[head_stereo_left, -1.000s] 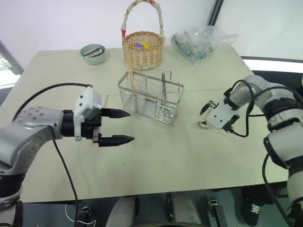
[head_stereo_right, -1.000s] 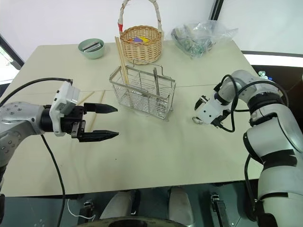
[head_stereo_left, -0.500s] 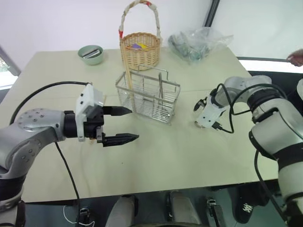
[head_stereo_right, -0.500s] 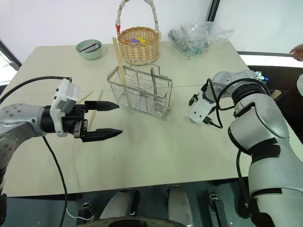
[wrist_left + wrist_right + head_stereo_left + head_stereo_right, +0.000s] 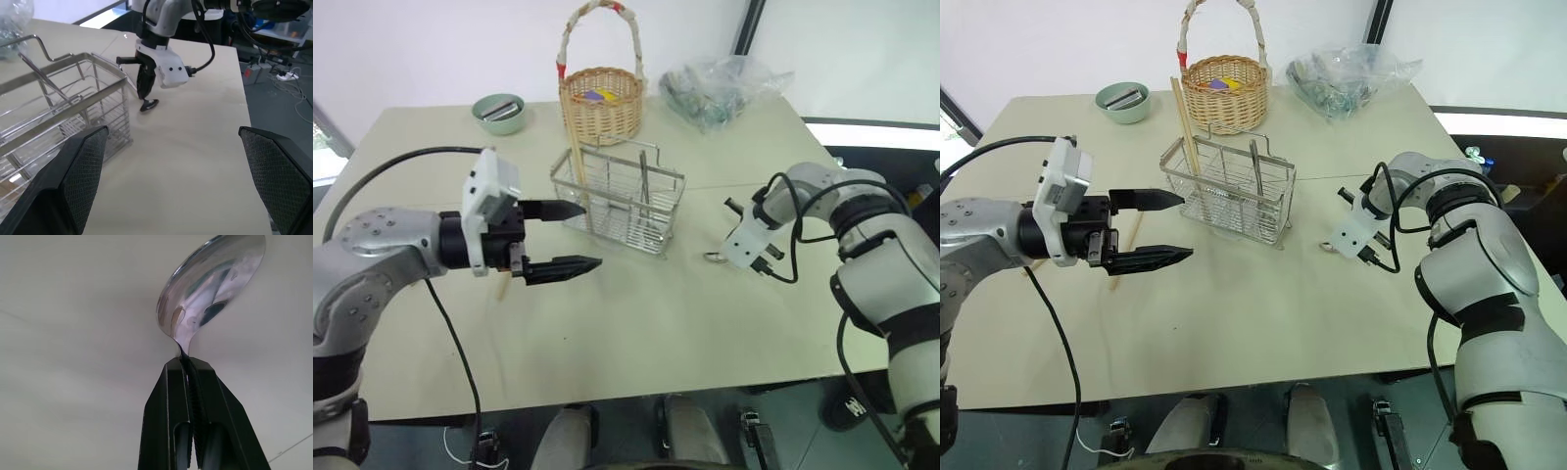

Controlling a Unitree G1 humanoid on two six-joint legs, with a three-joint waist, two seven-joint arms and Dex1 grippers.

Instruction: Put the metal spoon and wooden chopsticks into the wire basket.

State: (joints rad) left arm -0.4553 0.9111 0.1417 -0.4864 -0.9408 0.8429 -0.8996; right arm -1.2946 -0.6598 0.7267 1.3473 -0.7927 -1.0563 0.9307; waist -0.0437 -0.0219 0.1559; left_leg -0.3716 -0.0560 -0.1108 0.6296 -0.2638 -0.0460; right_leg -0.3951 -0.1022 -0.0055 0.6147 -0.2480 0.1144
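Head views: the right hand [image 5: 729, 253], pointing steeply down, pinches the metal spoon [image 5: 714, 258] low over the surface [image 5: 656, 333], just right of the wire basket [image 5: 619, 199]. Two of the wooden chopsticks [image 5: 576, 166] lean upright in the basket's left compartment; two others lie on the surface under and behind the left hand [image 5: 576, 236], whose fingers are spread wide. Right wrist view: fingers pressed together on the spoon's neck, bowl [image 5: 210, 286] protruding beyond them. Left wrist view: basket and right hand side by side.
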